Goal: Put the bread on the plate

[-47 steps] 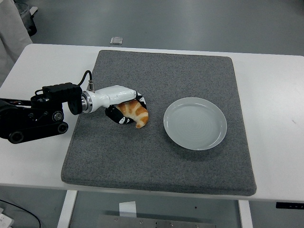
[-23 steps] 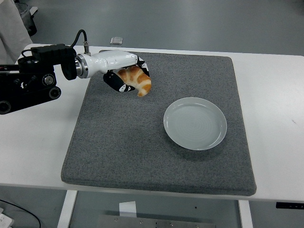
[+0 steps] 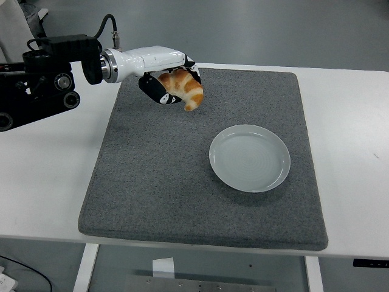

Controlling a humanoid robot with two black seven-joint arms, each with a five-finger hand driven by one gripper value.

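Markings: none legible on any item.
Bread: golden-brown curved croissant-shaped bread (image 3: 184, 88), glossy, darker ridges, pale tip pointing down.
Position: raised above the grey felt mat (image 3: 200, 201), at 10 o'clock from the round pale-green ceramic plate (image 3: 250, 157), well apart from it.
Left hand: white-and-black five-fingered hand (image 3: 163, 76), fingers curled around the bread.
Support: white table (image 3: 352, 134).

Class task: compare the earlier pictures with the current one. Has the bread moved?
Yes. The bread, held in the left robot hand, has risen off the grey mat and shifted right, toward the plate.
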